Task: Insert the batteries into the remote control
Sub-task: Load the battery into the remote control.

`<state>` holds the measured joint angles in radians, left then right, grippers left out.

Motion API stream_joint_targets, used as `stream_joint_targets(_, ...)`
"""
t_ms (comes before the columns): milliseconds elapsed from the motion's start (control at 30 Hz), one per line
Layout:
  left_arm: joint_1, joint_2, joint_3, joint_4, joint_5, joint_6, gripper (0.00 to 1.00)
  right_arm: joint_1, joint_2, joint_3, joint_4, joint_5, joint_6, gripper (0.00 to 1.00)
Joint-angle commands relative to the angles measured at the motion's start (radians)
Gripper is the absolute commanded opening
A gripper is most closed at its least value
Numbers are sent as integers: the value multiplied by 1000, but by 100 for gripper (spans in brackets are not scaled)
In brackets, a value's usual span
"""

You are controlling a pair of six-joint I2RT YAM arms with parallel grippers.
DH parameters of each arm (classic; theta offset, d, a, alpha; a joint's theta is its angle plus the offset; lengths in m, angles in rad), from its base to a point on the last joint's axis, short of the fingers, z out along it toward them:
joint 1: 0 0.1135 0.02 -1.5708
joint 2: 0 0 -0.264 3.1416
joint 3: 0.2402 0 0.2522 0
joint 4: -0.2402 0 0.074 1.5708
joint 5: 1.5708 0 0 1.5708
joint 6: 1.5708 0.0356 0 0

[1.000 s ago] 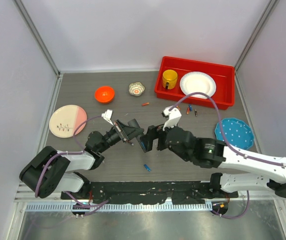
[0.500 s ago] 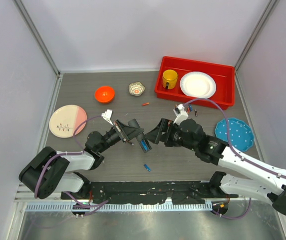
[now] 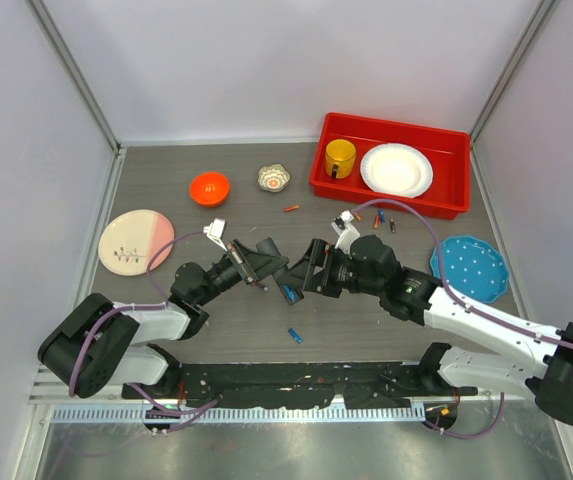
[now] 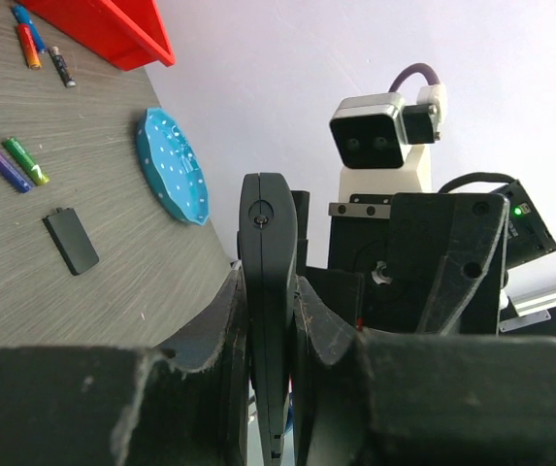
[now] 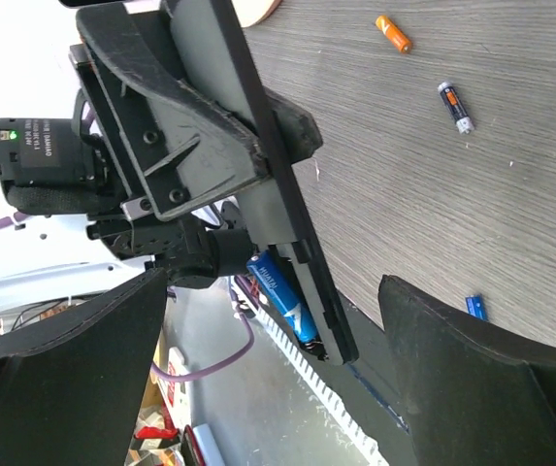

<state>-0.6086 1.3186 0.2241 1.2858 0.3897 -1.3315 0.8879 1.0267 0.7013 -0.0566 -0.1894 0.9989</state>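
- The remote (image 4: 266, 252) is clamped in the left gripper (image 3: 264, 262).
- A blue battery (image 5: 282, 291) is seated in its recess.
- The right gripper (image 3: 306, 272) is spread wide beside it.

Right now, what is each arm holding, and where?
Left gripper pinches the remote partway along its length, jaws shut on it. Right gripper is open, holding nothing.

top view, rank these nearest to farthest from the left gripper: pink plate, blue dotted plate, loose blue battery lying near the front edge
From the left gripper, shut on the remote control:
1. loose blue battery, just in front of it, toward the arm bases
2. pink plate, on the left side
3. blue dotted plate, far right side
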Motion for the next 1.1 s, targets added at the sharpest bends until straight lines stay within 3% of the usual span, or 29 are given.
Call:
stream_joint_targets(0,-5,-24,29,260,11,6,0,-9,18,-5,51,-35,15,95)
stream_joint_targets(1067,-5,-39,23,260,8,3,0,-49,52,-54,110,-62,76,88)
